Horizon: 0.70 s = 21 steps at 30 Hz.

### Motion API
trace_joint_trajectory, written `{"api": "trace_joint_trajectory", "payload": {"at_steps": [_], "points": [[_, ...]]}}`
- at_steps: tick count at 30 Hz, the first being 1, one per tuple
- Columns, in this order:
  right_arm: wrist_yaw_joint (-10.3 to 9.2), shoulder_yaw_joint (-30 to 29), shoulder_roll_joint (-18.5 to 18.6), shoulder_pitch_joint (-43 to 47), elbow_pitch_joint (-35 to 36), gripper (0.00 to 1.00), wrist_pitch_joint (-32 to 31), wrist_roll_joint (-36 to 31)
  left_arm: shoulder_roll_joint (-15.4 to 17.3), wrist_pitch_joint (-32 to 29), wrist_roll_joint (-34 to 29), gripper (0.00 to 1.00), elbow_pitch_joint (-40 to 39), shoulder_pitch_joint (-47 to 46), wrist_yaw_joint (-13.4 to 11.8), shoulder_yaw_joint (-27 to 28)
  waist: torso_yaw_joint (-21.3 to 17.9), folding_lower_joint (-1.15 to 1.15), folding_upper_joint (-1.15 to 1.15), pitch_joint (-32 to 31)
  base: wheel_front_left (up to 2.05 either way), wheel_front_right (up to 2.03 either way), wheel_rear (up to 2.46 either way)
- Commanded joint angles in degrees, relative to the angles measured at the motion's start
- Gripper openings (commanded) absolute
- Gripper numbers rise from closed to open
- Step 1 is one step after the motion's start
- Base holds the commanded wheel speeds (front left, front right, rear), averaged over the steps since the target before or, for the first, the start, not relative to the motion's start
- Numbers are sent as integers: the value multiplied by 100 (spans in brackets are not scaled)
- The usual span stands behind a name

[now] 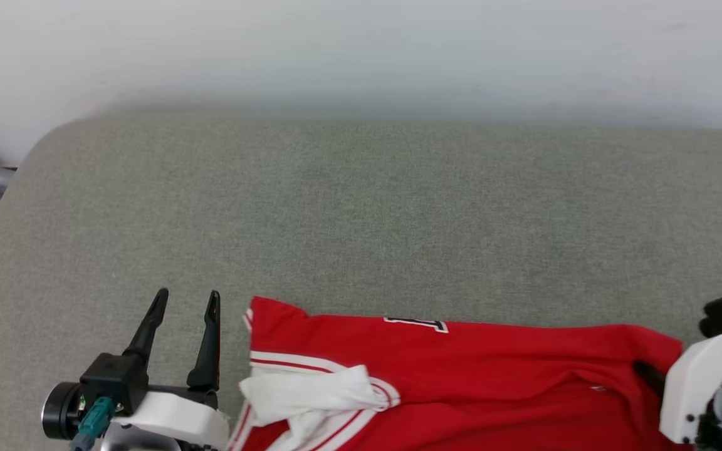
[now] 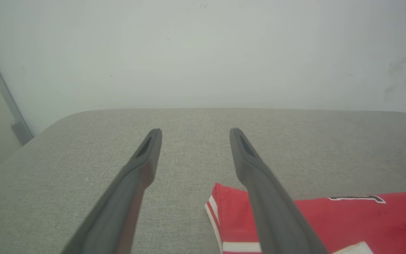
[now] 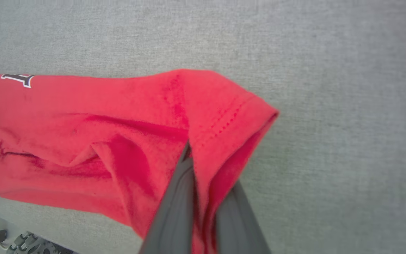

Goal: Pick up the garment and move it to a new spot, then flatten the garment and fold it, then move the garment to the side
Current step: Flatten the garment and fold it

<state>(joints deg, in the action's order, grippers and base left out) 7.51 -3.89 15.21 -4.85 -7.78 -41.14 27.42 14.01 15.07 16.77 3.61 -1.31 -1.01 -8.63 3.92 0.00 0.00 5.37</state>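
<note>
Although pinched at its right-hand hem corner, not yet carried anywhere: see garment (image 1: 492,376) lying as a rumpled red band along the near edge of the grey surface (image 1: 361,207). Crumpled white sleeve (image 1: 311,388) with striped trim at the left end. Scrap of black, white-outlined lettering (image 1: 416,323) peeking over the far fold.

Gripped by right claw (image 3: 206,169), pressed together on a fold of red hem, cloth pinched between the fingers. Cannot tell whether that corner is off the surface.

Left claw (image 1: 187,300) spread wide and empty, just beside the sleeve end, apart from the cloth.

Judged as the very start of step one: grip made, lift and move to a new spot not yet done. Left to do: carry, flatten, fold, shift aside. Plenty of bare surface beyond for spreading out.
</note>
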Motion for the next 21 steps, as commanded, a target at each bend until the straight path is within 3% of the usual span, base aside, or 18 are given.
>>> {"api": "trace_joint_trajectory", "payload": {"at_steps": [1, 8, 12, 18, 21], "points": [[-4, -120, 93, 50, 64, 0, -60, -39, -23, 12, -47, 100, 18, 102, 9, 21, -63, 0, 0, -90, 0, 0, 0], [-4, -1057, 217, 254, 252, 0, -354, -272, -85, 12, -137, 100, 30, 225, 33, 24, -160, 0, 0, -266, 0, 0, 0], [-4, -1526, 76, 238, 272, 0, -627, -189, -79, 12, -164, 100, 56, 262, 43, 37, -213, 0, 0, -345, 0, 0, 0], [-4, -2232, -901, -140, 13, 0, -1607, 1239, -144, 12, -182, 100, 91, 334, 35, 14, -264, 0, 0, -445, 0, 0, 0], [-4, -2443, -1141, -229, -49, 0, -2211, 2010, -173, 12, -180, 100, 113, 352, 56, -17, -236, 0, 0, -472, 0, 0, 0]]}}
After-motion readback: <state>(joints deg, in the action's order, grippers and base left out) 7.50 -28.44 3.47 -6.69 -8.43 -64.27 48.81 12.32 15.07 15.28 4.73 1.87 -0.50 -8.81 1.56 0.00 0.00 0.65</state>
